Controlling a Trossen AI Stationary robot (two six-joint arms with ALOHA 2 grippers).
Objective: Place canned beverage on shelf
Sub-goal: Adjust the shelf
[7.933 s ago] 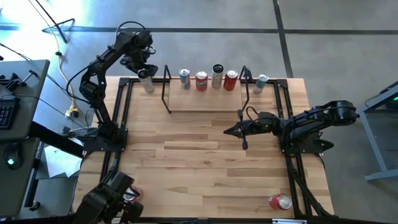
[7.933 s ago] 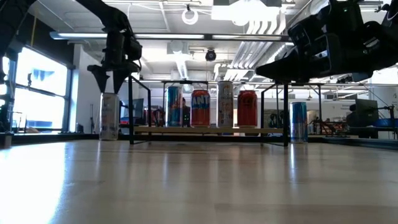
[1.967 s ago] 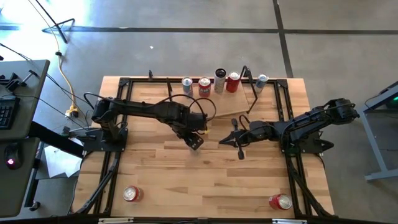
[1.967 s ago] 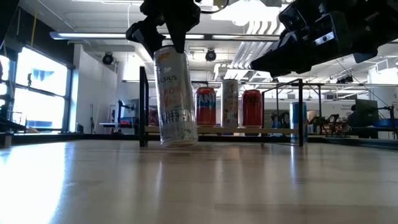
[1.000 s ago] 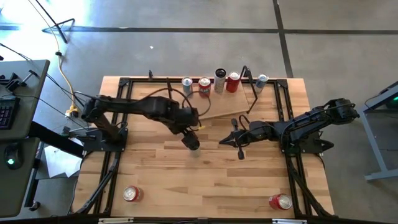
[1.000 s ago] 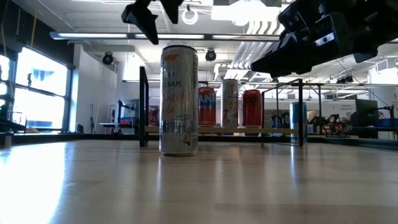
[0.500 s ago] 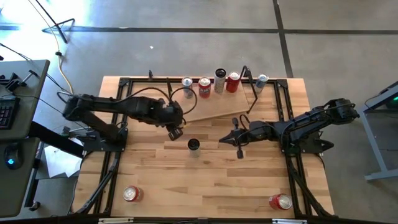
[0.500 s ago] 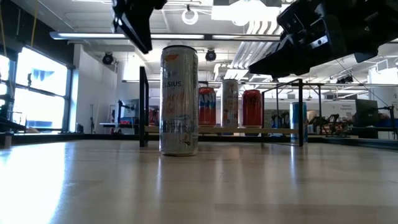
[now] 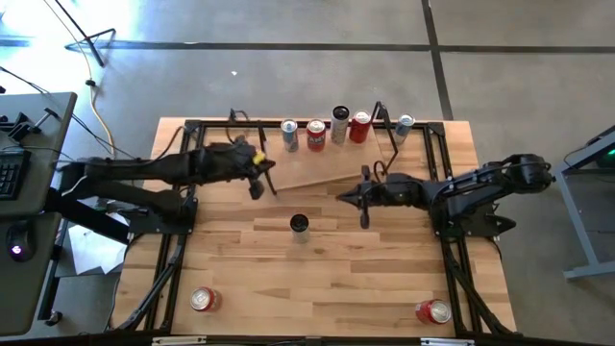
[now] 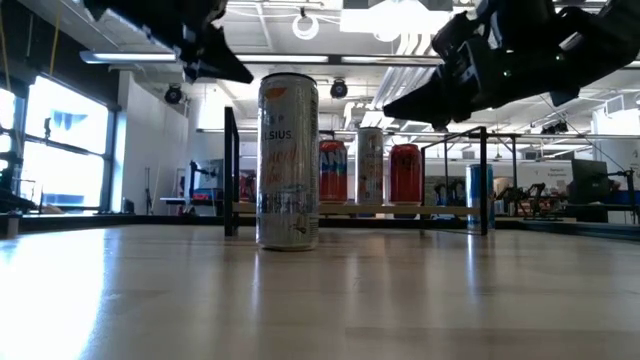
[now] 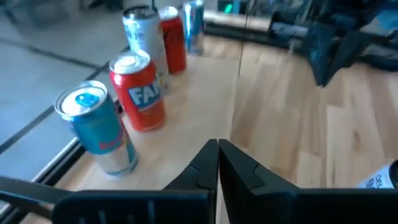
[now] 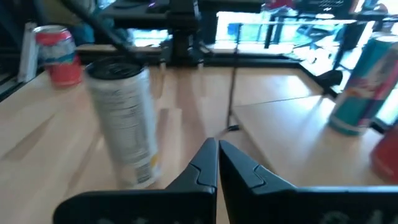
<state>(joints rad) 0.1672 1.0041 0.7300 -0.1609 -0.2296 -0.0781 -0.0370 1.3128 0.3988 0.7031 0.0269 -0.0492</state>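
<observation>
left gripper (image 9: 258, 188): fingers pressed together, nothing held, by shelf (image 9: 332, 174) left end | right gripper (image 9: 362, 217): closed, empty | tall can (image 9: 300, 225): stood upright mid-table, off shelf | shelf's plank partly hidden by arms | table (image 9: 317, 279): light wood

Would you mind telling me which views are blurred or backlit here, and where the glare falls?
Low view: ceiling lights and the left window glare, leaving both arms as dark silhouettes, while the tall can stays sharp. Right wrist view: that can is smeared, and bright windows wash out the background. Left wrist view: the shelf cans, such as the red can, look soft. High view: evenly lit, with sun glare on the floor at upper left.
</observation>
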